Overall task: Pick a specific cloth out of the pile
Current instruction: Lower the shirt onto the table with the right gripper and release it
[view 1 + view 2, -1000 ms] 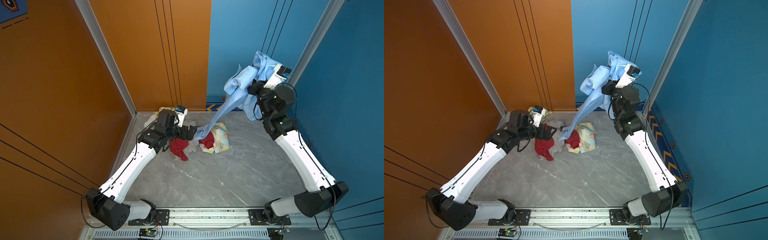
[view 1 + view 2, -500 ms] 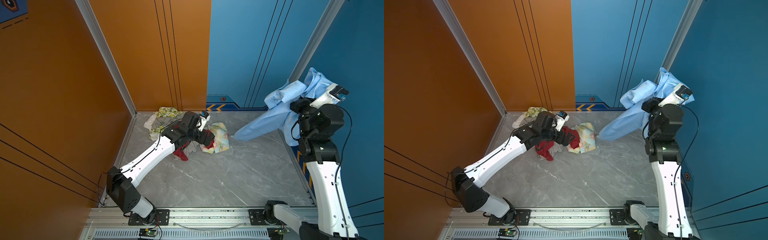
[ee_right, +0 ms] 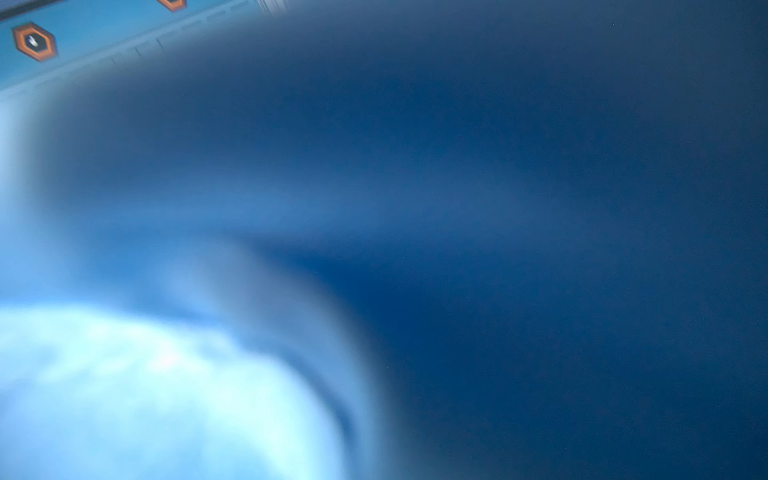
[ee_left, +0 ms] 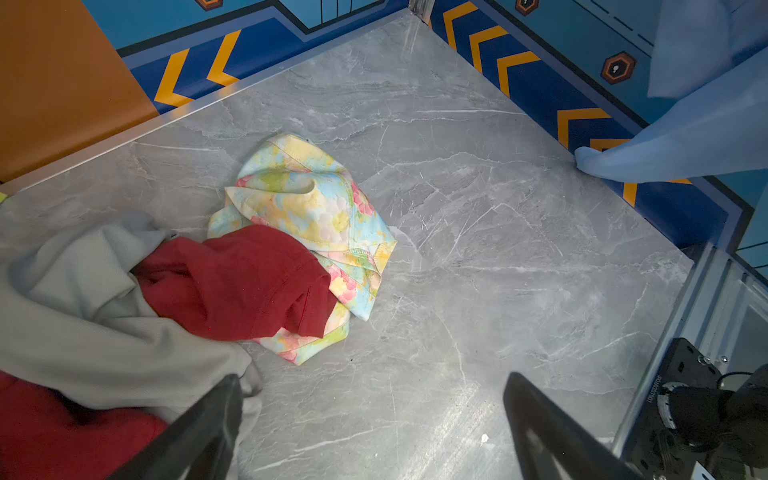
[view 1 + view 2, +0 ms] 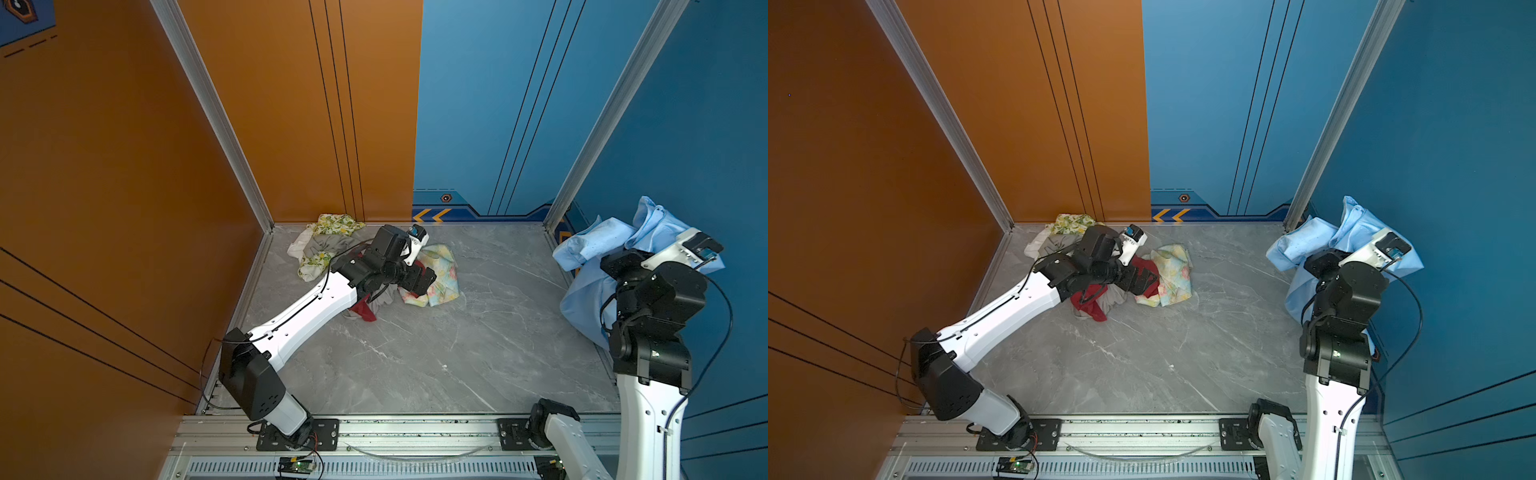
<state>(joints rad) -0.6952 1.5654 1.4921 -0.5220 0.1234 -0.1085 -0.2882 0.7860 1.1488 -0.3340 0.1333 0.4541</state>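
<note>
**Separation of the sky-blue garment from the heap.** The grey marbled table (image 5: 457,365) carries the whole scene. At its right edge we see the cloth (image 5: 582,247), the large sky-blue garment. It is lifted off the surface, bunched around the right gripper (image 5: 615,261), and well apart from the pile (image 5: 1113,300). In the left wrist view one tail of it hangs in front of the chevron-striped wall (image 4: 540,91); the right wrist view shows only blurred blue fabric.

We judge the picking-out itself done, since no blue fabric touches the other garments. What is left, as we read it, is to set the cloth down apart.

The pile, at the back left, consists of a lemon-print piece (image 5: 332,224), a grey garment (image 4: 83,316), a dark red garment (image 4: 232,286) and a pastel floral cloth (image 4: 307,195).

The right gripper is buried in the folds. Its jaws are clamped, and we take them to pinch the cloth. The left gripper (image 4: 374,380) hovers at the pile's edge, jaws spread wide, holding nothing.
</note>
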